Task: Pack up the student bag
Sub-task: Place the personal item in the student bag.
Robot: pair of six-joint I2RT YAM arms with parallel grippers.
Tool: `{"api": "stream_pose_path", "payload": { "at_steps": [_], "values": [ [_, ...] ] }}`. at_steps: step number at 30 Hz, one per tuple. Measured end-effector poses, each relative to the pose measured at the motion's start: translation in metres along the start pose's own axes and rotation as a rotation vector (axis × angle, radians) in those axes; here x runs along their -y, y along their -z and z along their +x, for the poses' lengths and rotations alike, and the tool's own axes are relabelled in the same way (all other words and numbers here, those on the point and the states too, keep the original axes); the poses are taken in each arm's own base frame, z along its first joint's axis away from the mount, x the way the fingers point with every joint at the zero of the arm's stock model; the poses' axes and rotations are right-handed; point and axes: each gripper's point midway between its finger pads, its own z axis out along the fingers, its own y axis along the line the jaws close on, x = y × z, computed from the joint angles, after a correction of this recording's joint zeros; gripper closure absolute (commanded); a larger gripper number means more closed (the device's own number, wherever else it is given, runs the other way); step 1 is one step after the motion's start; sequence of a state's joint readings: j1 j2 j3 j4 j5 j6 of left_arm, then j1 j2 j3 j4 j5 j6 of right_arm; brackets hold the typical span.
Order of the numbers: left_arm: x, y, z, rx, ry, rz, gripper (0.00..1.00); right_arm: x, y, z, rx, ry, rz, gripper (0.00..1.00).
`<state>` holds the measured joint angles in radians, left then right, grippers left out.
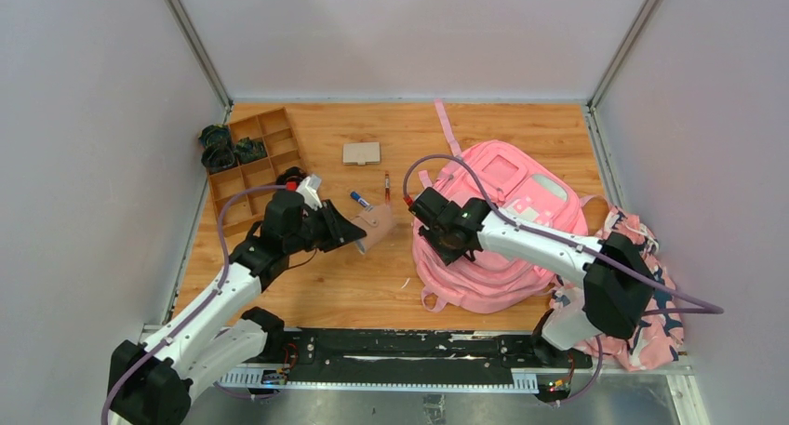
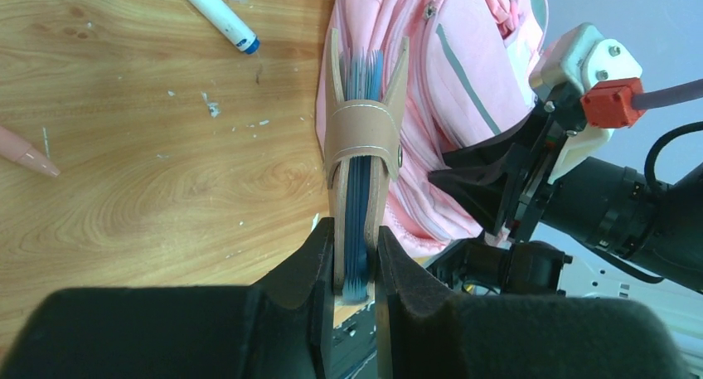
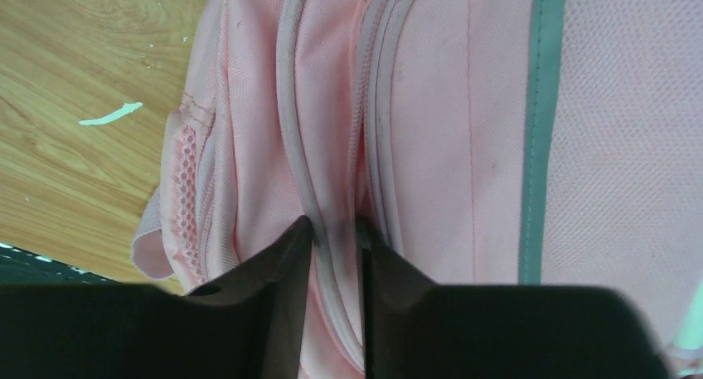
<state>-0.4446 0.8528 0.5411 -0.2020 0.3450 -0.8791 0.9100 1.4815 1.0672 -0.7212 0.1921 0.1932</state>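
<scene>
The student bag [image 1: 507, 169] is a large pink backpack lying flat at the right of the wooden table, and it also shows in the left wrist view [image 2: 464, 80]. My right gripper [image 1: 453, 248] presses down on its left side. In the right wrist view its fingers [image 3: 336, 230] are closing on a raised seam of the pink bag fabric [image 3: 464, 105]. My left gripper [image 1: 358, 232] hovers just left of the bag. It is shut [image 2: 356, 246] on a tan leather-covered notebook [image 2: 362, 130] with blue page edges, whose free end points at the bag.
A wooden compartment tray [image 1: 251, 165] with dark items stands at the back left. A flat tan case [image 1: 361, 152], a white marker with a blue cap [image 1: 361, 199] and a red pen [image 1: 387, 188] lie mid-table. A patterned cloth bundle [image 1: 651, 295] sits right of the bag.
</scene>
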Motion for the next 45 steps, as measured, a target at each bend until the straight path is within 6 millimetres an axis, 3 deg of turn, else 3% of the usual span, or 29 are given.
{"api": "stream_pose_path", "payload": {
  "at_steps": [1, 2, 7, 14, 20, 26, 32, 33, 35, 36, 37, 40, 45],
  "values": [
    [0.0, 0.0, 0.001, -0.001, 0.0, 0.002, 1.0, 0.001, 0.001, -0.001, 0.005, -0.002, 0.005, 0.95],
    [0.0, -0.001, 0.001, -0.002, -0.001, 0.005, 1.0, 0.003, 0.003, -0.002, 0.013, -0.007, 0.014, 1.0],
    [0.0, -0.003, 0.005, -0.023, 0.0, 0.017, 1.0, 0.013, 0.025, -0.01, 0.087, -0.04, 0.044, 1.0],
    [0.007, -0.011, 0.01, -0.053, 0.013, 0.066, 1.0, 0.035, 0.088, -0.038, 0.286, -0.096, 0.074, 1.0],
    [0.029, -0.026, 0.029, -0.121, 0.011, 0.143, 1.0, 0.051, 0.116, -0.057, 0.348, -0.167, 0.067, 1.0],
    [0.056, -0.056, 0.056, -0.217, 0.034, 0.186, 1.0, 0.054, 0.125, -0.072, 0.368, -0.241, 0.018, 1.0],
    [0.087, -0.113, 0.059, -0.239, 0.127, 0.231, 1.0, 0.05, 0.124, -0.073, 0.365, -0.257, -0.005, 1.0],
    [0.093, -0.126, 0.06, -0.245, 0.145, 0.243, 0.98, 0.05, 0.125, -0.073, 0.365, -0.258, -0.006, 1.0],
    [0.106, -0.151, 0.064, -0.26, 0.164, 0.264, 0.48, 0.05, 0.126, -0.073, 0.368, -0.264, -0.008, 1.0],
    [0.114, -0.164, 0.066, -0.269, 0.171, 0.277, 0.35, 0.051, 0.127, -0.072, 0.371, -0.269, -0.009, 1.0],
    [0.123, -0.177, 0.068, -0.276, 0.171, 0.296, 0.28, 0.052, 0.129, -0.072, 0.377, -0.274, -0.01, 1.0],
    [0.141, -0.2, 0.073, -0.292, 0.185, 0.336, 0.25, 0.057, 0.136, -0.071, 0.4, -0.297, -0.004, 1.0],
    [0.14, -0.193, 0.077, -0.292, 0.155, 0.325, 0.24, 0.064, 0.146, -0.065, 0.417, -0.316, 0.003, 1.0]
  ]
}}
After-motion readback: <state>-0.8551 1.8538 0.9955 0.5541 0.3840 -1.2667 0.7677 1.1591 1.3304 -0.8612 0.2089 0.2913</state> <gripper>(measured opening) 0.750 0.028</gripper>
